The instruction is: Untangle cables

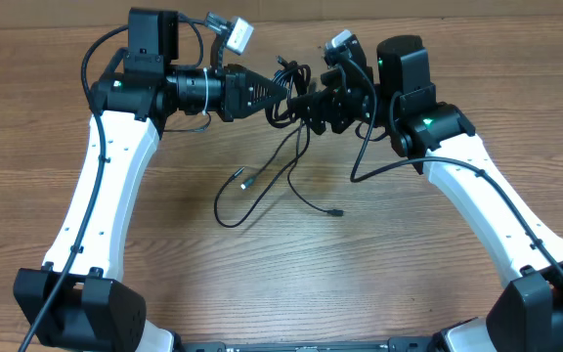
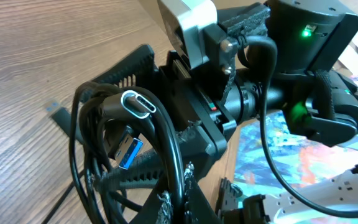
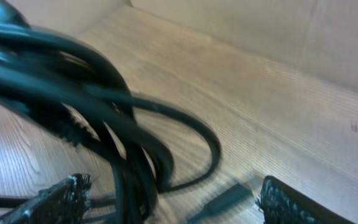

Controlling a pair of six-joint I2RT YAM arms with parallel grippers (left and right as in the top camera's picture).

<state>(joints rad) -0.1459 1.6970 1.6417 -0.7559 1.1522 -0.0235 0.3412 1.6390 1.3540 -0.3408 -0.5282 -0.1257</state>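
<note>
Black textured fingers (image 2: 166,202) of the left gripper (image 1: 283,91) meet at the bottom of the left wrist view. They are closed, and the bundle of cables hangs from them. Just above the fingertips the bundle shows an oval metal plug (image 2: 138,104) and, under it, a blue plug (image 2: 128,154). The right gripper (image 1: 313,106) faces the left one from the other side, in the upper middle of the overhead frame, and almost touches it. Its fingers (image 3: 58,199) stand wide apart at the bottom of the right wrist view, so the jaws are open. The blurred loops hang across the left half of that view, over one finger, and I cannot tell if they touch it. The bundle is held above the wooden table (image 1: 262,284), and from it thin strands drop down to the centre of the overhead frame. One plug tip (image 1: 243,182) lies left of centre and another plug tip (image 1: 337,212) lies lower and to the right, well apart from the first.
</note>
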